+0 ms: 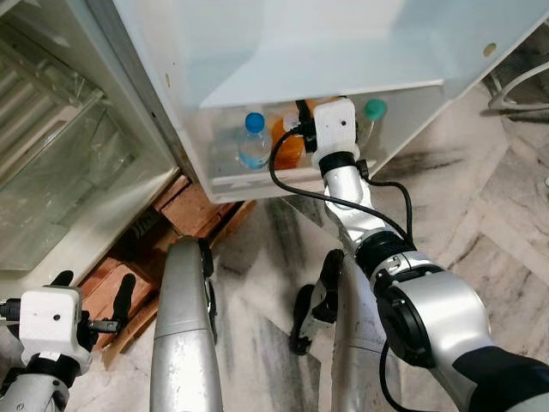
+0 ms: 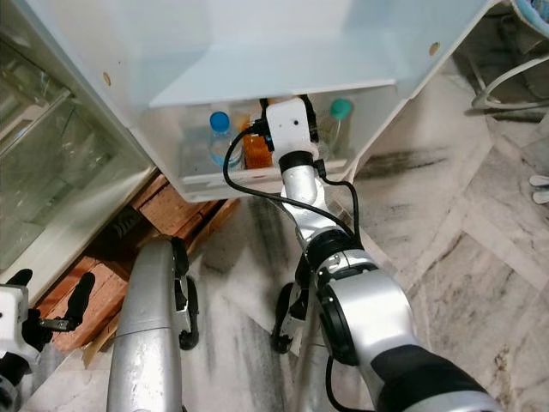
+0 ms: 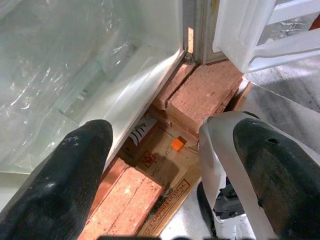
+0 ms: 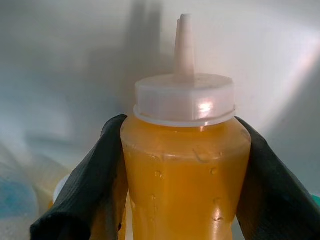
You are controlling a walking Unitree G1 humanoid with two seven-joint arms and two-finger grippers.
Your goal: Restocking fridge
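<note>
My right gripper (image 4: pixel 182 170) reaches into the bottom door shelf (image 1: pixel 257 182) of the open fridge door and is shut on an orange squeeze bottle (image 4: pixel 185 165) with a white nozzle cap. The same orange squeeze bottle (image 1: pixel 290 146) stands in the shelf between a clear bottle with a blue cap (image 1: pixel 254 142) and a bottle with a green cap (image 1: pixel 374 112). My left gripper (image 3: pixel 165 165) hangs low beside the fridge base, open with nothing between its fingers (image 3: pixel 60 185).
The fridge's clear crisper drawer (image 1: pixel 69 172) is at the left. Bricks (image 3: pixel 200 95) and flattened cardboard (image 3: pixel 160 165) prop the fridge base. Marble floor (image 1: pixel 480 215) stretches to the right. My legs (image 1: pixel 184 335) stand below.
</note>
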